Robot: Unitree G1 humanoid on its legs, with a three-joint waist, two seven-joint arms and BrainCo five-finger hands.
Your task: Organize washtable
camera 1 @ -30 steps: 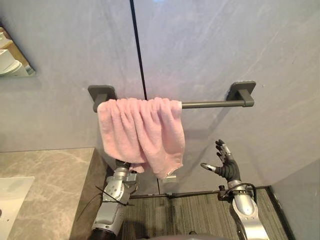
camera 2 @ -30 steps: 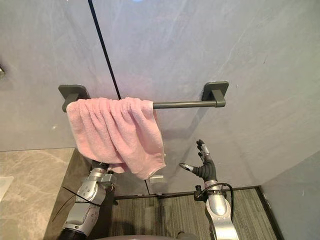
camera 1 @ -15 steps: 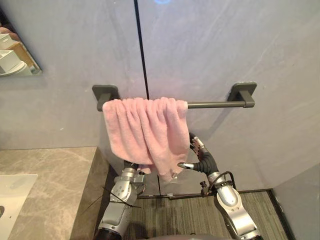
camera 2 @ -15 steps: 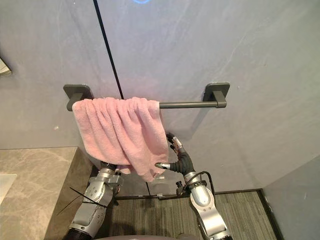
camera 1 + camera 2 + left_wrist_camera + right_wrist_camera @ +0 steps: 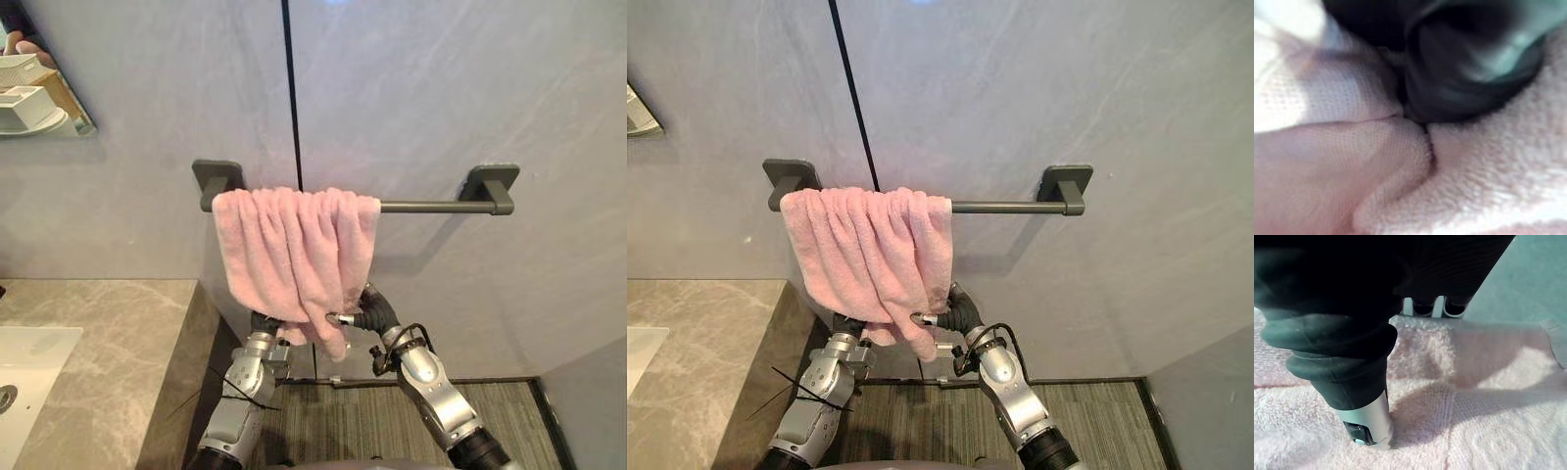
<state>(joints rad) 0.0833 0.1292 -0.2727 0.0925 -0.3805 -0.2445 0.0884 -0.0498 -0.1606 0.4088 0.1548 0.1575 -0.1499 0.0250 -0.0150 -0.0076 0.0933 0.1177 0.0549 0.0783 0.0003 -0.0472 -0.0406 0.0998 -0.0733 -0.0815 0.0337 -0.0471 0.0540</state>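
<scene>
Closing in since a second ago, the right hand [image 5: 372,313] has swung from open air right of the towel [image 5: 294,250] to its lower hem. There the thumb lies across the front of the cloth and the fingers tuck behind the edge, closing on it. Pink towel hangs bunched over the left end of the dark bar [image 5: 436,207] on the grey wall [image 5: 441,98], beside the stone counter [image 5: 98,343]; left hand [image 5: 263,322] sits up under the towel's bottom as before, grip cannot be told.
</scene>
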